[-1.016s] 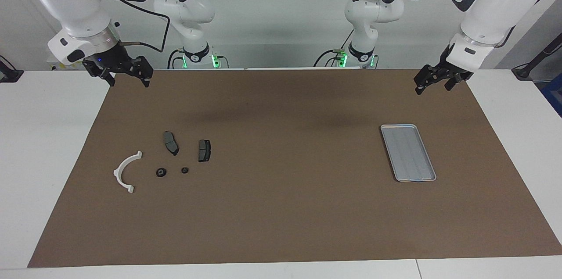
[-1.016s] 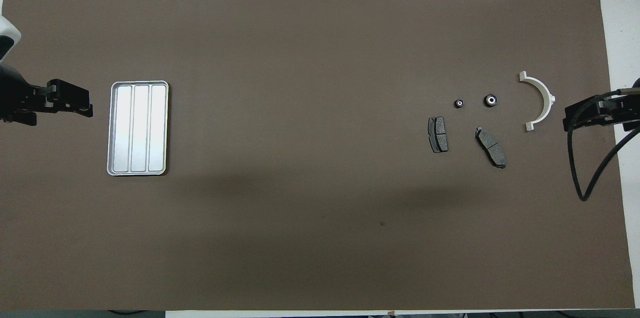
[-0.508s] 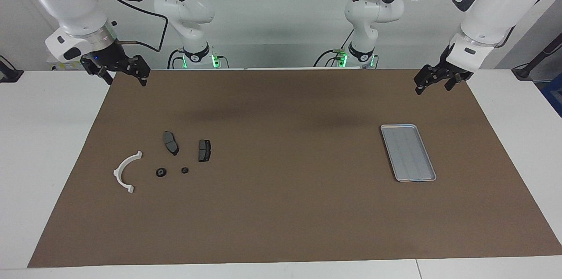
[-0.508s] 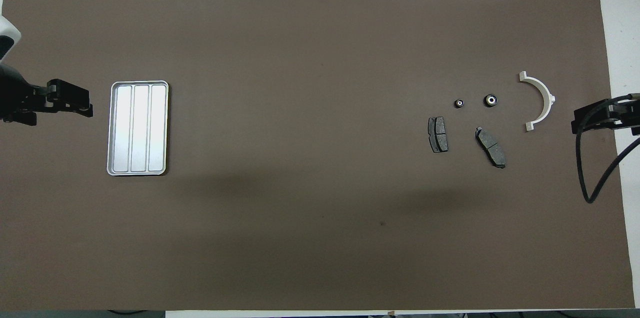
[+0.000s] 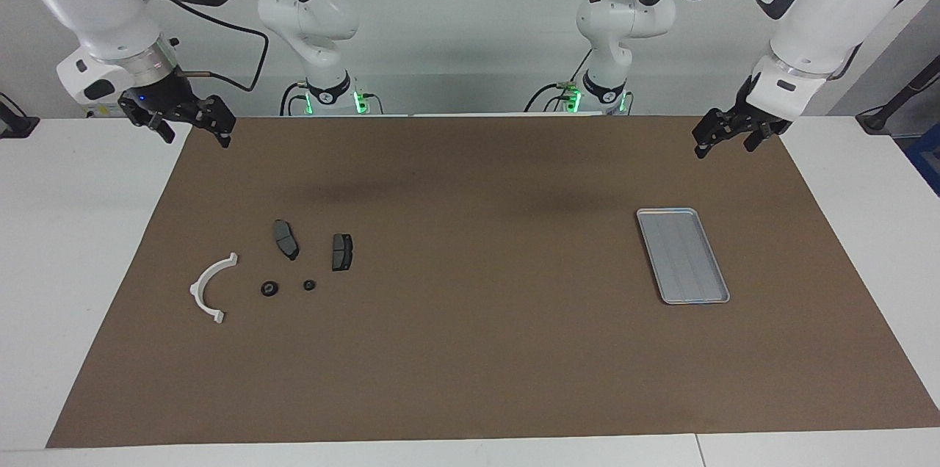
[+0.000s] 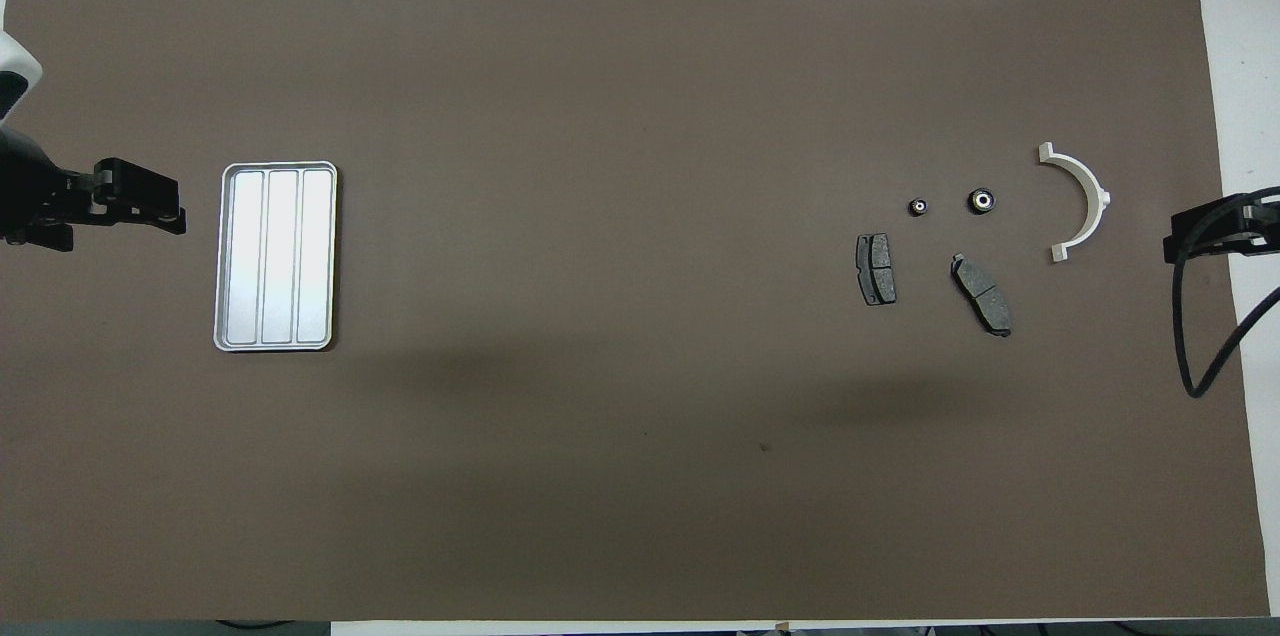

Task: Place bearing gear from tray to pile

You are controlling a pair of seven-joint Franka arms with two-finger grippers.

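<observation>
Larger bearing gear (image 6: 983, 201) and smaller bearing gear (image 6: 917, 207), dark rounds w/ pale centres, are seen on the surface mat (image 6: 640, 476) in the pile. In overhead view they lie at 12 o'clock of the brake pads (image 6: 875, 269) and 9 o'clock of the white bracket (image 6: 1085, 196). The tray (image 6: 275, 256) lies toward left arm's end. Left tool (image 5: 723, 144) is held raised at the tray's 9 o'clock, fingers apart. Right tool (image 5: 192, 131) is raised over the mat edge at the bracket's 3 o'clock, fingers apart.

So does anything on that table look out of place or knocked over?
Nothing stands out. The tray lies flat and bare, and the white bracket, two brake pads and two small gears lie apart on the mat.
</observation>
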